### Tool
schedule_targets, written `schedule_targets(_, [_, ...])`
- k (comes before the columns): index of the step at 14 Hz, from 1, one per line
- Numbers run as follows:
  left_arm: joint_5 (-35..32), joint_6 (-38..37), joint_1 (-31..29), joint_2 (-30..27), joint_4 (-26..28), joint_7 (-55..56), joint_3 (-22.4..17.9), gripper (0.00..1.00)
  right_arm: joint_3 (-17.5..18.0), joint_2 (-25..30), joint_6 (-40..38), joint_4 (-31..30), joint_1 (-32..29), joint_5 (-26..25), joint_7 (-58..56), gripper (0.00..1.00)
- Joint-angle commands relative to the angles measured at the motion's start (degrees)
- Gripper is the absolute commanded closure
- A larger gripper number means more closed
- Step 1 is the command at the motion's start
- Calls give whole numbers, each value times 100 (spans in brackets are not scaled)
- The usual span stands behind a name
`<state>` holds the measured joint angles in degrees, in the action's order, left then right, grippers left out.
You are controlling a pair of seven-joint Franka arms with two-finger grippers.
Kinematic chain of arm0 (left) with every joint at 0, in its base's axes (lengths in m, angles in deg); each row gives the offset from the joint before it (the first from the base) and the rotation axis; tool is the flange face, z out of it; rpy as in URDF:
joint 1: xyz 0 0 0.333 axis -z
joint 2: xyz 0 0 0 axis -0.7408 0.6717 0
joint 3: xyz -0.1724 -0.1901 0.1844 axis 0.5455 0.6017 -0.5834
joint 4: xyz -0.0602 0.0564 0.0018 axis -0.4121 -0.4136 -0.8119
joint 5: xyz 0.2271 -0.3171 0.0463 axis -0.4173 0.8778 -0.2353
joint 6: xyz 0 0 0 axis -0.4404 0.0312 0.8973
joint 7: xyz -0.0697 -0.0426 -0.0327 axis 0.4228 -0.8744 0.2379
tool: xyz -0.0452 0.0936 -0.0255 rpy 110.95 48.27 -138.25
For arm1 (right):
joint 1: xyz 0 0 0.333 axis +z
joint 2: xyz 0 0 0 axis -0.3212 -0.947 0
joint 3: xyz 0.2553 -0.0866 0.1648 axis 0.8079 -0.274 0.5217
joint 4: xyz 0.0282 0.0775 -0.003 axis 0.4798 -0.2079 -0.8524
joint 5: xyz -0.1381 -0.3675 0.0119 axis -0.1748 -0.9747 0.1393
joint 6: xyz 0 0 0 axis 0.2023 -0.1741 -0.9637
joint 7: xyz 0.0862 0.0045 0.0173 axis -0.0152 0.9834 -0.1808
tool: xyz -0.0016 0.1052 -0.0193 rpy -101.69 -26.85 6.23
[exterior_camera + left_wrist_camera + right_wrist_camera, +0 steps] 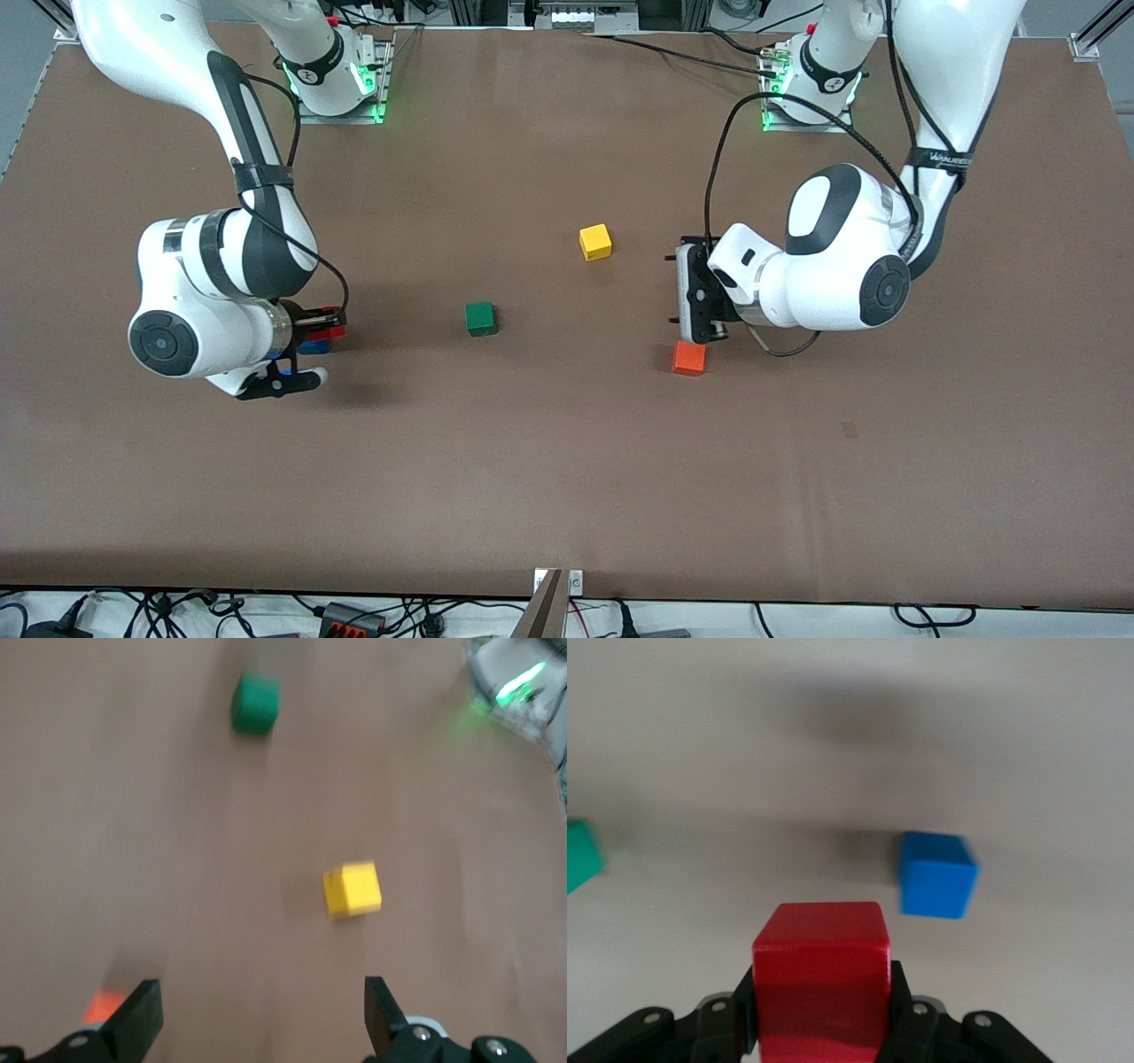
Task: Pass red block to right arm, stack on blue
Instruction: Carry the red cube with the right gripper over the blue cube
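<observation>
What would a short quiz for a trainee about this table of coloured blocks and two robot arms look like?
1. True or false: the left pincer is shut on the orange block.
2. Which block does the right pincer hold? A) yellow block B) red block C) green block
3. Fill in: the held block hangs close by the ____ block, not yet set on it.

Key:
1. False; it is open and empty, over the table by the orange block.
2. B.
3. blue.
</observation>
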<state>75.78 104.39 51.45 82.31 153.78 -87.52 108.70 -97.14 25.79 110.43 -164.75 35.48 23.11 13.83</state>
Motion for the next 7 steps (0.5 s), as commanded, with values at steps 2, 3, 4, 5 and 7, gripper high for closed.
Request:
schedule_targets(2, [-1215,-845,-233,-102,-326,1408,11,0,-139,648,971,-1169,22,-342,41,100])
schedule_targets(3, [-1418,-977,-242,-102,-387,1751,11,0,-183,701,1112,-1301,22,-351,50,100])
schedule_targets(4, [-1620,-1143,-251,-102,-423,2138,2,0,-201,710,1218,-1389,22,-352,41,100])
schedule_targets(5, [-1875,-1284,-268,-102,-493,2507,2,0,-201,719,1306,-1477,30,-343,50,100])
schedule_targets(7, [-2559,-1810,-409,-268,-694,3263,29,0,-201,754,1534,-1653,39,-343,50,100])
